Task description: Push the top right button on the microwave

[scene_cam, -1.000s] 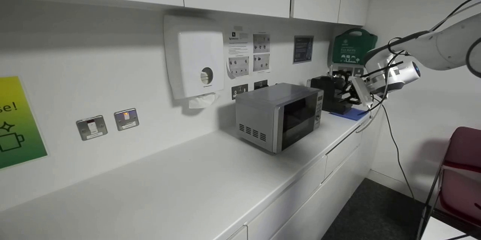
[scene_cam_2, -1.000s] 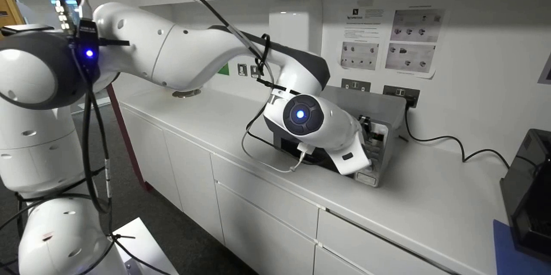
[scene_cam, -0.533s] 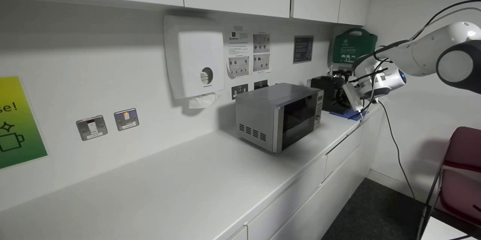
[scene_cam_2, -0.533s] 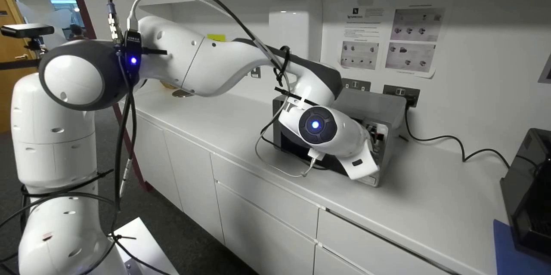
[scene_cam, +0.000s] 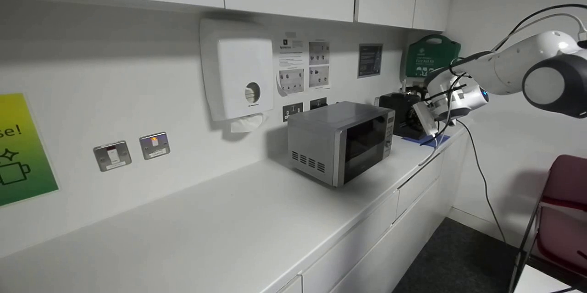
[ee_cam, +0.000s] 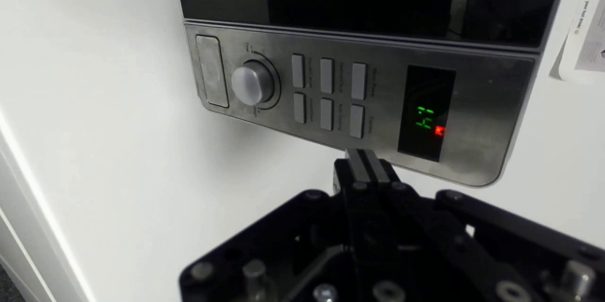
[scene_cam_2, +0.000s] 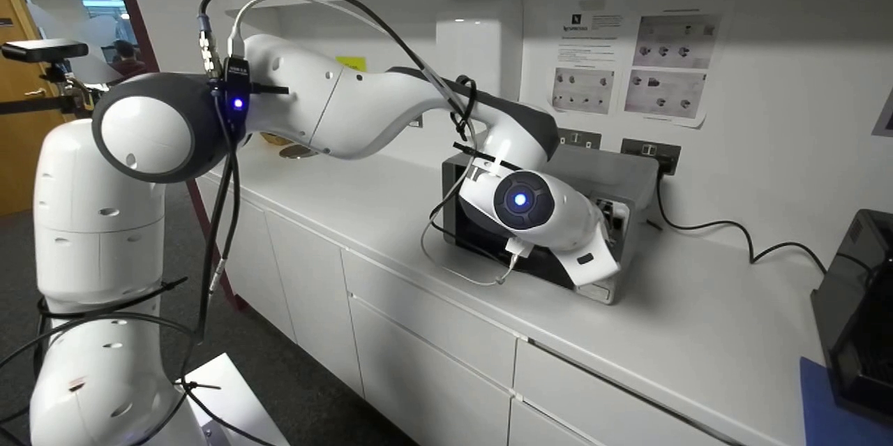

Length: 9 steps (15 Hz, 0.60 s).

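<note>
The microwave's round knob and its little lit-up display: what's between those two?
Six grey buttons, in two rows of three, lie between the knob and the display. The wrist view shows this.

The grey, dark-windowed microwave (scene_cam: pixel 339 141) stands upright on the counter (scene_cam: pixel 183 238), its display (ee_cam: pixel 426 113) lit green and red above the oblong top right button (ee_cam: pixel 357 121).

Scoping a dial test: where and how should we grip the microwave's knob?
Probably grip the knob by its round sides, coming straight at the panel it stands out from. Pinch across the panel's width: lengthwise, buttons flank it on one side, a flat bar on the other. The gripper is shut; open first.
</note>
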Motion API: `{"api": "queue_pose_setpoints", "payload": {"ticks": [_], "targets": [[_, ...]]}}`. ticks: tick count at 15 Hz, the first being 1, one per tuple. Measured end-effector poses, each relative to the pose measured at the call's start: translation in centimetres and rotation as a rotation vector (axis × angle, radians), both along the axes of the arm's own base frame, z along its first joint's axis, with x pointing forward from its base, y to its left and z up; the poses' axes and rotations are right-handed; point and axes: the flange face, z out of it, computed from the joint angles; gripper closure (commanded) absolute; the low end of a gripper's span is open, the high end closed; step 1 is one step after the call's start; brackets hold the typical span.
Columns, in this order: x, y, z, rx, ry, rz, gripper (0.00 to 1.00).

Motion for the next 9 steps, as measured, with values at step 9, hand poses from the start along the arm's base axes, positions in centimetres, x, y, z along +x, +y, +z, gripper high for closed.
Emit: {"api": "queue_pose_setpoints", "payload": {"ticks": [9], "targets": [[0.7,-1.3,-1.5,-0.013,0.022,-0.012,1.0]]}}
